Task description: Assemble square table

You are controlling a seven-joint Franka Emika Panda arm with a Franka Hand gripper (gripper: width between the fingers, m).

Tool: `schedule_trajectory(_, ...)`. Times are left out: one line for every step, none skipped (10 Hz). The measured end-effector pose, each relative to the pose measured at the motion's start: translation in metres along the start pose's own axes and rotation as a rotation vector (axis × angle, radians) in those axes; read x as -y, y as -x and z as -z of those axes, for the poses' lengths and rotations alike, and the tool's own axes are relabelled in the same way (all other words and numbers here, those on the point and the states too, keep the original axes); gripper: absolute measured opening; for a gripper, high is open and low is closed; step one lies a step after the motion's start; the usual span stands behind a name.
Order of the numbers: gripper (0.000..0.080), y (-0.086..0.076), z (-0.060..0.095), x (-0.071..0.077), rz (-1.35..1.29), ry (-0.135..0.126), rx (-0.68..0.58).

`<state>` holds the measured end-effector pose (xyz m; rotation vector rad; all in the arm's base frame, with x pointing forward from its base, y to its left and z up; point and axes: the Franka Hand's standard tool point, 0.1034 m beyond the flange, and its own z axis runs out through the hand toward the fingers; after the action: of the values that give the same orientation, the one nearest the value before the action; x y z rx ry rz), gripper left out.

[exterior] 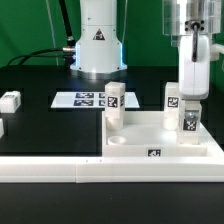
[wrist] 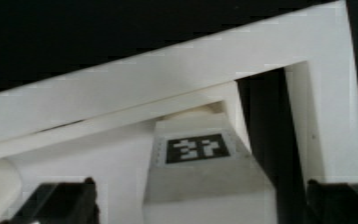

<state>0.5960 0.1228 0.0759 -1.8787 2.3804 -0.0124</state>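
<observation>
The white square tabletop [exterior: 150, 133] lies on the black table, its raised rim [wrist: 158, 75] crossing the wrist view. Three white tagged legs stand upright on it: one at the exterior view's left corner [exterior: 114, 104], one further right [exterior: 172, 101], and one nearest the right edge [exterior: 189, 120]. My gripper [exterior: 191, 102] hangs straight over that last leg. In the wrist view this leg [wrist: 202, 170] stands between my dark fingers [wrist: 66, 200], with a gap on each side. My gripper [wrist: 202, 208] is open and straddles the leg.
Two loose leg blocks lie at the exterior view's left [exterior: 10, 100] and far left [exterior: 2, 127]. The marker board [exterior: 82, 99] lies before the robot base [exterior: 98, 45]. A long white border rail [exterior: 100, 172] runs along the front.
</observation>
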Motion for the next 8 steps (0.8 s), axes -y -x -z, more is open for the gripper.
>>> schedule_trajectory(0.0638,0.0006,0.0002,-0.0001,0.106,0.000,0.001)
schedule_trajectory(0.0638,0.0014,0.0001,-0.0005,0.149,0.000,0.002)
schedule_trajectory(0.0647,0.0026,-0.0001,-0.0010,0.273,0.000,0.002)
schedule_trajectory(0.0647,0.0041,-0.0001,-0.0015,0.373,0.001,0.004)
schedule_trajectory(0.0649,0.0052,-0.0003,-0.0021,0.446,0.001,0.005)
schedule_trajectory(0.0649,0.0057,-0.0004,-0.0024,0.554,0.001,0.005)
schedule_trajectory(0.0649,0.0058,-0.0003,-0.0023,0.648,0.001,0.005)
schedule_trajectory(0.0649,0.0039,0.0009,0.0001,0.730,-0.002,0.005)
